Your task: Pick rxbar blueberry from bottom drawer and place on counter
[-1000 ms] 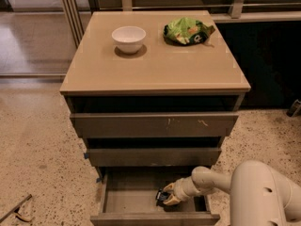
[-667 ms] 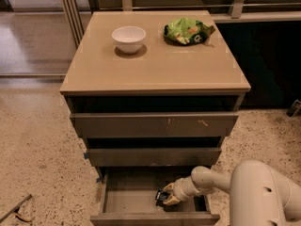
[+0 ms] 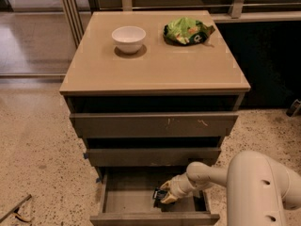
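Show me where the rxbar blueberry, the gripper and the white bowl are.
rxbar blueberry point(image 3: 157, 194): camera view, on its dark wrapper.
gripper point(image 3: 165, 197): camera view, at its tip, inside the bottom drawer point(image 3: 128, 195).
white bowl point(image 3: 129, 43): camera view, on its outer wall, on the counter point(image 3: 155, 70).

Our end effector point(image 3: 165, 195) sits in the open bottom drawer point(image 3: 127, 197) at the rxbar blueberry point(image 3: 158, 195); on the table point(image 3: 155, 65), white bowl point(image 3: 129, 37) at 11 o'clock, green snack bag point(image 3: 187, 31) at 1.

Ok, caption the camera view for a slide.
Gripper at the rxbar blueberry inside the open bottom drawer; bowl and green bag on the counter.
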{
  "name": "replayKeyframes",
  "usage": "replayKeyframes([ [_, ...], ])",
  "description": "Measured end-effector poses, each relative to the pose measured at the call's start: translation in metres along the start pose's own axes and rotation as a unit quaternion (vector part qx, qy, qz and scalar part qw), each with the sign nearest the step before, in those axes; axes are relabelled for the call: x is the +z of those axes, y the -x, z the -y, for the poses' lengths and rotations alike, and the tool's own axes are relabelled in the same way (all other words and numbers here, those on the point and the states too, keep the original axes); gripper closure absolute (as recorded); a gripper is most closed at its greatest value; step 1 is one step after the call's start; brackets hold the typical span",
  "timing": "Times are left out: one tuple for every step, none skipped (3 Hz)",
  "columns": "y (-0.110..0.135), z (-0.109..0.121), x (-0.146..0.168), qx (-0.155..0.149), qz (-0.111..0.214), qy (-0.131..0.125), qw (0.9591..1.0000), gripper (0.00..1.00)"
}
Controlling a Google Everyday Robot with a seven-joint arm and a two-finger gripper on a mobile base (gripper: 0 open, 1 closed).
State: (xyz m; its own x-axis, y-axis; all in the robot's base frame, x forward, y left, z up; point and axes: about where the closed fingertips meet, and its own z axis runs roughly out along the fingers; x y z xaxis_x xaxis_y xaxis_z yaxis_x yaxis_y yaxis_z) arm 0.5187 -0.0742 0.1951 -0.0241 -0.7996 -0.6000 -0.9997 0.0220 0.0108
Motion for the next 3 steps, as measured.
replayKeyframes([
  [0.068, -0.005, -0.050, -0.005, -0.022, 0.013, 0.9996, 1.00],
  [0.132, -0.024, -0.097, 0.004, -0.015, 0.011, 0.9998, 1.00],
  [0.151, -0.011, -0.127, -0.017, -0.023, -0.010, 0.9995, 1.00],
])
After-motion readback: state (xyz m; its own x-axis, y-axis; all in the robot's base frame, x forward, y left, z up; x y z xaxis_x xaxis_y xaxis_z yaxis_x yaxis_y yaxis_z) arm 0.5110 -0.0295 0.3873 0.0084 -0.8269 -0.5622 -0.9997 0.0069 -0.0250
